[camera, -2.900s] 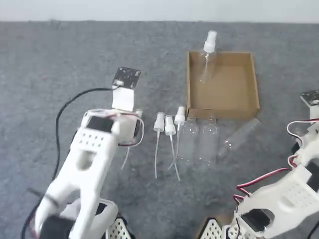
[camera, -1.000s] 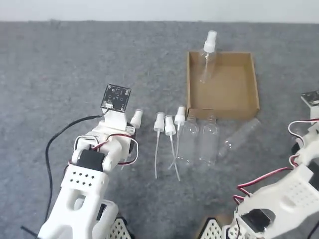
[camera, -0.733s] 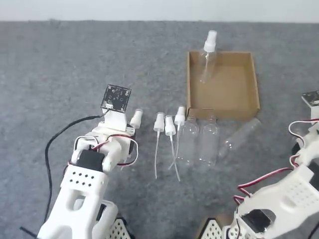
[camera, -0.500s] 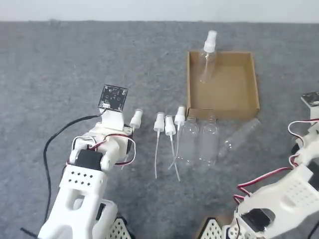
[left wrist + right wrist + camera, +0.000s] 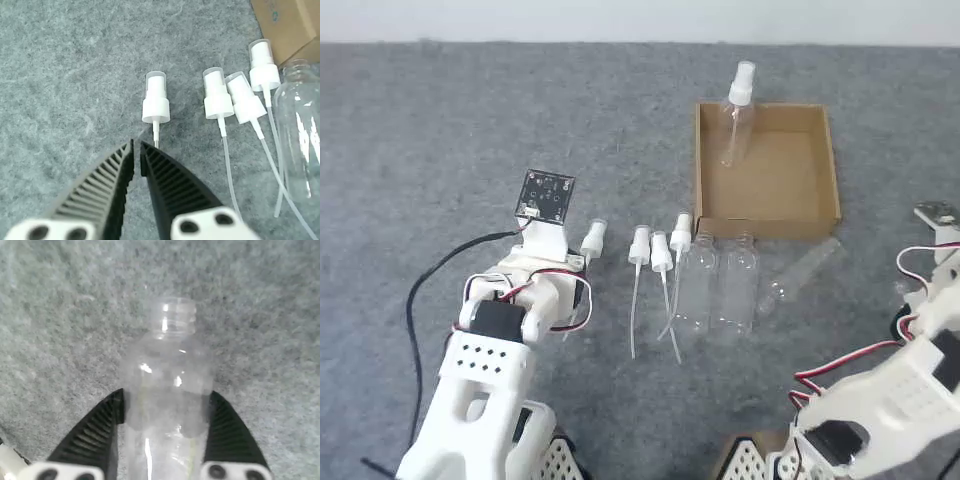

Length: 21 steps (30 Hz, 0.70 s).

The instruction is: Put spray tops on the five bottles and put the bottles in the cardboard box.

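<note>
My left gripper is shut with nothing in it, hovering just in front of a white spray top that lies on the carpet; its thin tube runs under the fingertips. Three more spray tops lie beside two open clear bottles. Another bare bottle lies tilted by the cardboard box. A bottle with a spray top stands in the box. My right gripper is partly open around a clear uncapped bottle low over the carpet at the right.
Grey carpet covers the table. The left arm stands at the front left with a black cable looping beside it. The right arm sits at the front right edge. Open carpet lies left of the box.
The left arm has drawn back from over the leftmost spray top and left it lying there. The right arm has shifted a little toward the front.
</note>
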Tool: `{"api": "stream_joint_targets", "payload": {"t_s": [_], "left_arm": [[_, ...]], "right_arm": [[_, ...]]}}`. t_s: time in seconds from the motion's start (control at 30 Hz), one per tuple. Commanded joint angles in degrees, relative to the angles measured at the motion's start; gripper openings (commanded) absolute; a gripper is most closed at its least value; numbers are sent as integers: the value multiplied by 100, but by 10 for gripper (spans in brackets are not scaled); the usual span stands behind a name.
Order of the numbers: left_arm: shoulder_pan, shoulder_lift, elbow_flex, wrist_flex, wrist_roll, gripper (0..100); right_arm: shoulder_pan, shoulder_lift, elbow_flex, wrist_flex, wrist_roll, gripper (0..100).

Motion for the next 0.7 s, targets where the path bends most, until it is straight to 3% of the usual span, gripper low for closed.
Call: {"api": "stream_joint_targets", "payload": {"t_s": [0.0, 0.3, 0.67], "left_arm": [[9, -167, -365, 53, -53, 13], [9, -167, -356, 53, -53, 13], [9, -211, -295, 9, -53, 13]], "right_arm": [[-13, -505, -53, 22, -273, 218], [-804, -884, -193, -92, -897, 236], [-646, -1218, 273, -268, -862, 276]]}}
